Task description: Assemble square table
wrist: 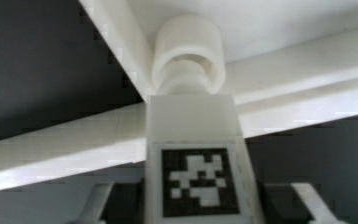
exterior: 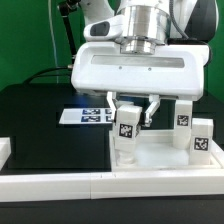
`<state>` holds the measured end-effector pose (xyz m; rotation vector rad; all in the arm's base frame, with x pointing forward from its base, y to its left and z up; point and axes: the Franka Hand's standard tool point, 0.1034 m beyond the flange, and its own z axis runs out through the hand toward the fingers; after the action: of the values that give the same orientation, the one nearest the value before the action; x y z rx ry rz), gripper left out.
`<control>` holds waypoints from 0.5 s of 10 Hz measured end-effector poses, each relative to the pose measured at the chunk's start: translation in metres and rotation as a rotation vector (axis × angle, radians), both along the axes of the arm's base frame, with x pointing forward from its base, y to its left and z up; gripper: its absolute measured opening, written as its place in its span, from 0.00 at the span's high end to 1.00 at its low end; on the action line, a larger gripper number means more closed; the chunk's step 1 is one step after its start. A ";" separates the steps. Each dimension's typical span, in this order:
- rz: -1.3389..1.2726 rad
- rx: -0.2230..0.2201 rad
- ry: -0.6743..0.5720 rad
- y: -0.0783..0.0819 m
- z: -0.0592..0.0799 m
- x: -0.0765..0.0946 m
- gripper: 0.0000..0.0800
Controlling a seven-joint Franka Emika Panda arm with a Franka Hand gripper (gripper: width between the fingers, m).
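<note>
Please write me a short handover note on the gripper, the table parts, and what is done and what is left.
Gripper: shut on a leg, held upright just over the table top, at the corner on the exterior view's left.
Table top: lies flat against the white border bars.
Other legs: two more stand upright on the exterior view's right. A fourth is not in view.
Marker board: flat on the table behind.
Done: two legs stand in the top's corners; another leg picked and brought to the top.
Left: whether this leg is seated cannot be told.
</note>
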<state>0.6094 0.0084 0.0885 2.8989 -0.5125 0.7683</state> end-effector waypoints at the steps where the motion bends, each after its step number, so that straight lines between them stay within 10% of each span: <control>1: -0.001 -0.001 0.000 -0.001 0.000 0.000 0.64; 5: -0.005 -0.002 0.004 -0.005 -0.001 0.000 0.64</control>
<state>0.6093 0.0032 0.0875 2.8951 -0.5180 0.7625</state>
